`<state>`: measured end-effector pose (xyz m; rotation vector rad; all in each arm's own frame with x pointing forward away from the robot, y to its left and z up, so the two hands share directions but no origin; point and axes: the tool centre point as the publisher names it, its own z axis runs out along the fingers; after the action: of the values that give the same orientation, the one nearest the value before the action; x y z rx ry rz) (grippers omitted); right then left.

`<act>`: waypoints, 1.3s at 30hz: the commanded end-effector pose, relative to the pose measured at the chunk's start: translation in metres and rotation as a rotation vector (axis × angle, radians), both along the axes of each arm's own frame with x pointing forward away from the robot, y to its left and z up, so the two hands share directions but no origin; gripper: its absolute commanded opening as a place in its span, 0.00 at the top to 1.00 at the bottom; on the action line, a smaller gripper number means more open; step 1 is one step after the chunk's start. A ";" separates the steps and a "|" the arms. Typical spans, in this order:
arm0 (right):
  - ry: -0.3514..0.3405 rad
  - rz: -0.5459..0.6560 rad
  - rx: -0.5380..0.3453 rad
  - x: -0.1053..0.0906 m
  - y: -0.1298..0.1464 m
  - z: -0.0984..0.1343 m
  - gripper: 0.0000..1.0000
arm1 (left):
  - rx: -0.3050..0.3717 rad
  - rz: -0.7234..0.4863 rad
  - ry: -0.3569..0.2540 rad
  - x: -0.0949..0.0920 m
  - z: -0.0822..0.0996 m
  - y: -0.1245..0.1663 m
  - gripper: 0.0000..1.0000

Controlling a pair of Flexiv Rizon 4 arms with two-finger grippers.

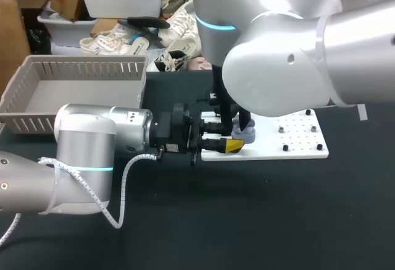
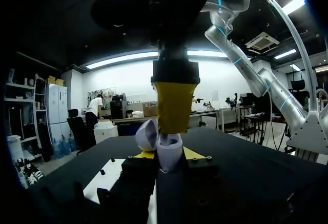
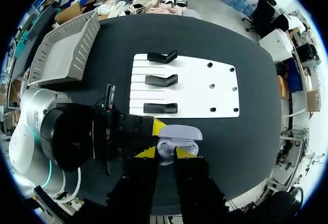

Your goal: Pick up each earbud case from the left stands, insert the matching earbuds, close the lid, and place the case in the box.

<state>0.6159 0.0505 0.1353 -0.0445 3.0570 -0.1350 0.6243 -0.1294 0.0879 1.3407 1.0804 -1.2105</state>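
Observation:
A lavender earbud case [image 1: 247, 135] stands with its lid open, just above the near left corner of the white board [image 1: 296, 141]. My left gripper [image 1: 229, 136] comes in level from the left and is shut on the case's lower shell [image 2: 169, 156]. My right gripper [image 3: 165, 152] reaches straight down into the open case [image 3: 187, 131]. Its tips pinch a small pale piece, seemingly an earbud [image 3: 166, 149], seated in the shell. In the left wrist view the right arm's yellow finger [image 2: 174, 106] descends between lid and shell. My right arm hides much of the case in the head view.
Three black stands [image 3: 160, 108] on the board's left half hold nothing. Small black pegs [image 3: 212, 85] dot its right half. A grey slatted box [image 1: 80, 67] sits at the table's back left. Black tabletop lies around the board.

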 end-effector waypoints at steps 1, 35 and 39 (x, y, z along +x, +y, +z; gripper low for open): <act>0.007 0.001 0.002 0.003 0.000 -0.001 1.00 | 0.000 0.003 -0.001 0.000 0.000 0.000 1.00; 0.027 0.002 -0.015 0.004 -0.003 -0.007 0.55 | 0.000 0.003 -0.001 0.000 0.000 0.000 1.00; 0.020 0.005 -0.017 0.001 -0.002 -0.003 0.51 | 0.000 0.003 -0.001 0.000 0.000 0.000 1.00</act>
<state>0.6192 0.0484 0.1299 -0.0524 3.0781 -0.1580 0.6245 -0.1302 0.0872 1.3409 1.0811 -1.2098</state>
